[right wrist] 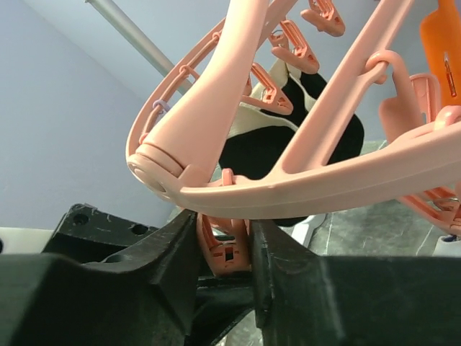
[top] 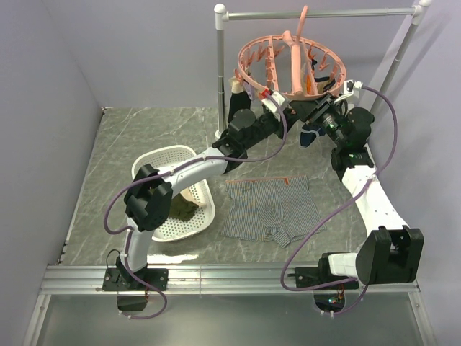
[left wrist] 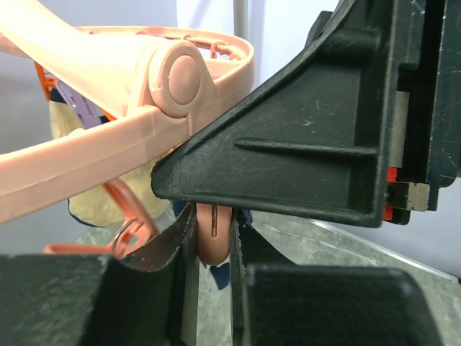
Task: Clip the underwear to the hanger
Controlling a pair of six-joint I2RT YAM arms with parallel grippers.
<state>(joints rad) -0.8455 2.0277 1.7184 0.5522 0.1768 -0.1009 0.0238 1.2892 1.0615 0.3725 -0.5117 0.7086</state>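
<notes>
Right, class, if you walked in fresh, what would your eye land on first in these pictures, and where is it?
The salmon-pink round hanger, hanging from the grey rail at the back, stands out most; the left hand pinches one of its pegs, and the right hand is still part open around one. Next, the striped underwear lies flat on the table between the arms, beside a white basket.

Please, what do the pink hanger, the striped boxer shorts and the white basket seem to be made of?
The hanger looks like moulded plastic, salmon pink, smooth with a soft sheen; its rounded, one-piece joints suggest moulding.
The boxer shorts look like thin woven cloth, perhaps cotton, matte; they lie flat with soft wrinkles.
The basket is probably white plastic; its wall is a regular lattice of holes.
</notes>
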